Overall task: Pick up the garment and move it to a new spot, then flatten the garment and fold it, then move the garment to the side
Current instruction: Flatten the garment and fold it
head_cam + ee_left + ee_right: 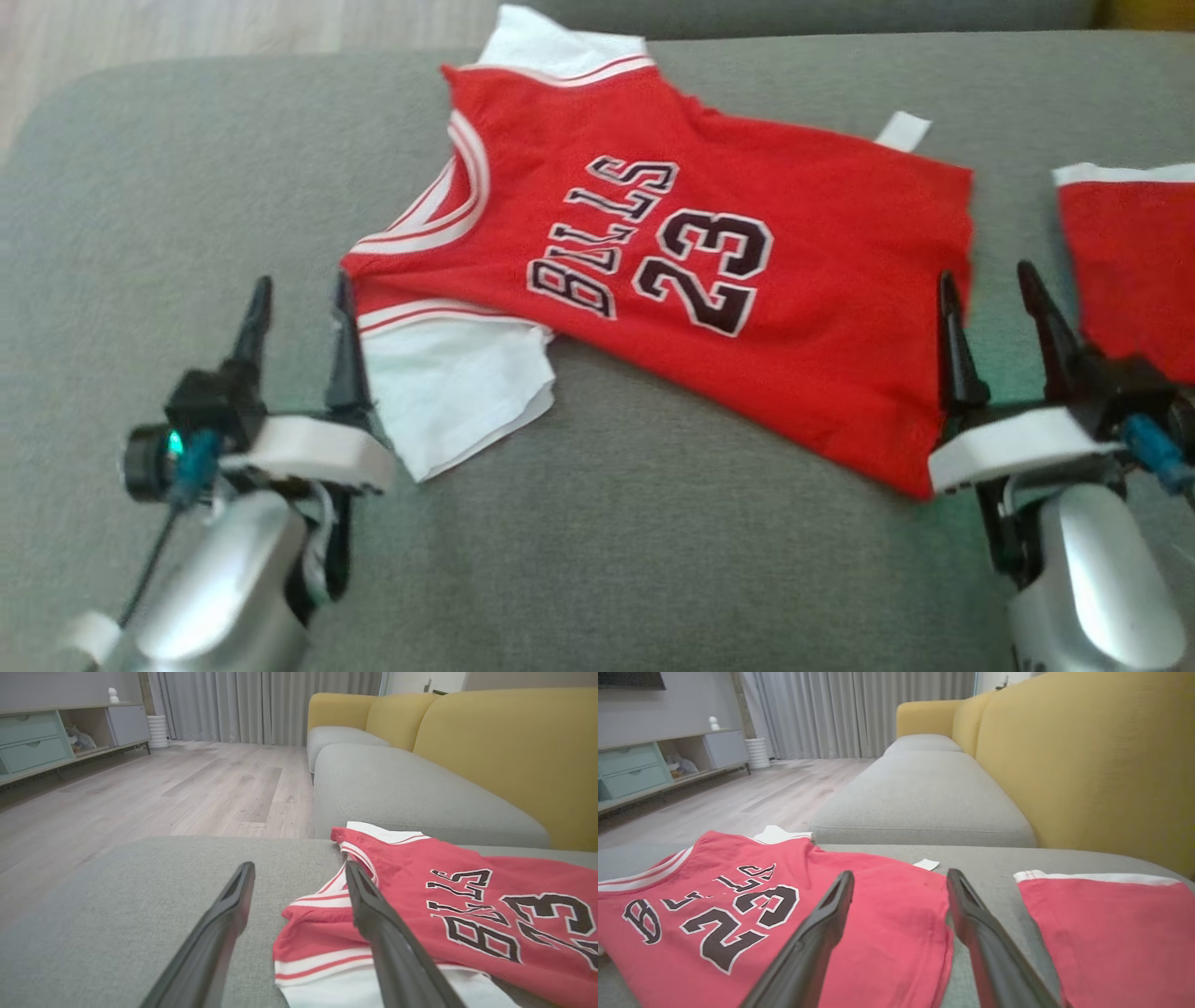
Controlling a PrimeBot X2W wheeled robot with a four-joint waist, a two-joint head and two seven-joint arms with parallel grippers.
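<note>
Both grippers are wide open, nothing held. Left gripper (303,280) sits near-left, right gripper (987,273) near-right, both low over the grey seat (597,560).

Jersey (794,355) lies on the seat between them, print up. Long axis runs across me, left to right and a bit skewed: collar (467,187) end to my left and farther off, near hem corner to my right and closest to me.

Left side: the white sleeve (448,392) is just beside my inner finger. In the left wrist view one finger crosses the shoulder and the other is over bare seat. Cannot tell if it's touching.

Right side: the hem (962,243) falls in the gap between my fingers in the right wrist view, with one finger over red cloth and the other over seat. Right arm owns the hem, left owns the shoulder.

My read: mostly flat, some puckering by the near shoulder, so smoothing or the fold comes next. A fold across the long axis means taking one end toward the other.

Just right of the right gripper is a second red piece (1130,271) with white trim, apart from the jersey. Keep off it.

Farther out: white tag (904,129) past the jersey's far side edge, far sleeve (560,42), then the yellow backrest (504,756) and wood floor (187,788).
</note>
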